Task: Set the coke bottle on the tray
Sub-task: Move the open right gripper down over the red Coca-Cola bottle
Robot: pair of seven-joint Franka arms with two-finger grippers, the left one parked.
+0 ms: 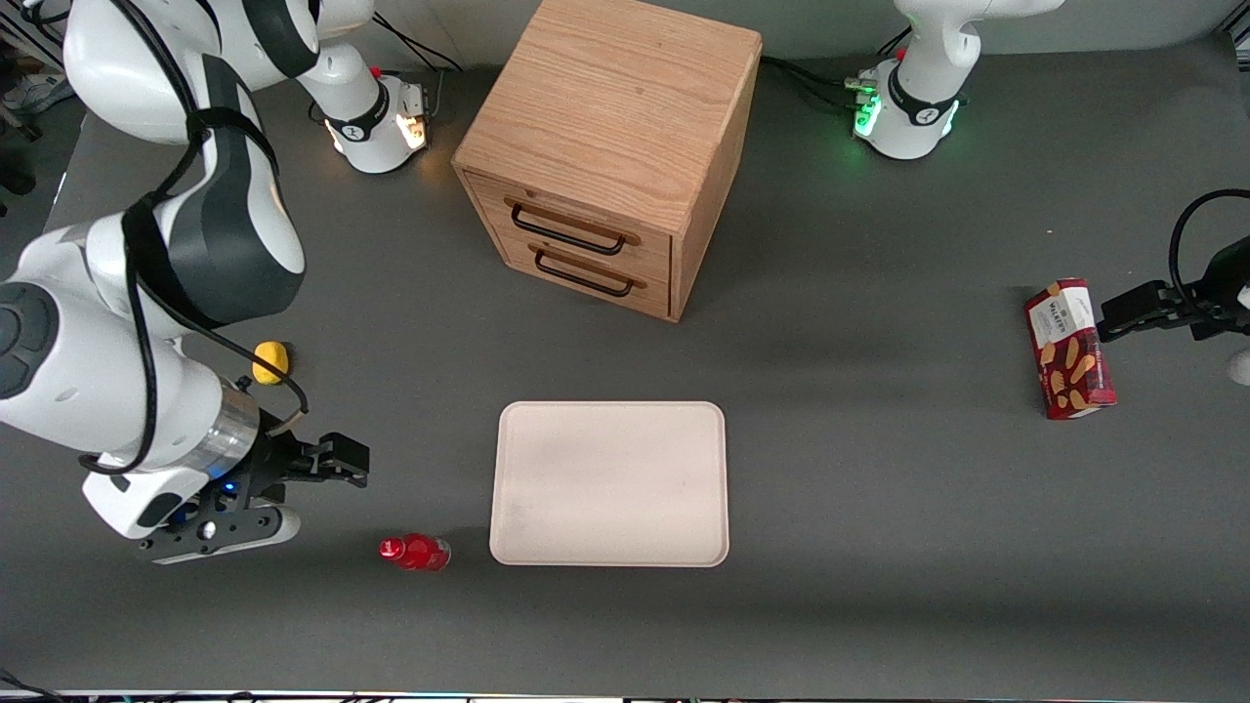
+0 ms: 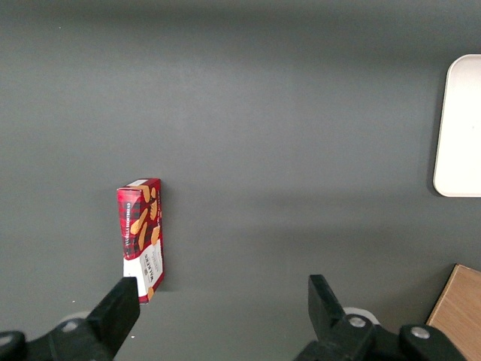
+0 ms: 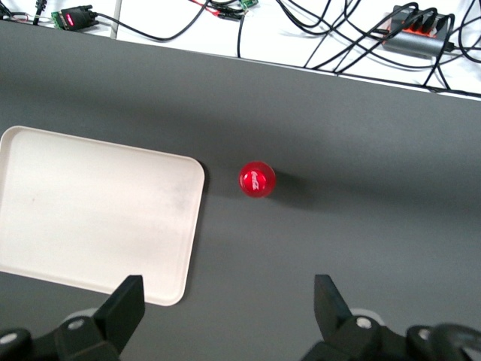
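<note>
The coke bottle (image 1: 415, 552) stands on the grey table (image 1: 879, 508) just beside the tray (image 1: 610, 483), apart from its rim — upright, it seems, since the wrist view shows only its round red top. The gripper (image 1: 337, 464) hovers near the bottle, holding nothing — fingers (image 3: 124, 304) spread wide.

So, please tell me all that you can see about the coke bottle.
The coke bottle is small and red, with a red cap and a glossy, plastic-looking body. It stands upright on the dark grey table, beside the tray toward the working arm's end, with a narrow gap between them. Nothing touches it except the table. The gripper is open, apart from the bottle and nearer to the front camera. Its label cannot be read.
</note>
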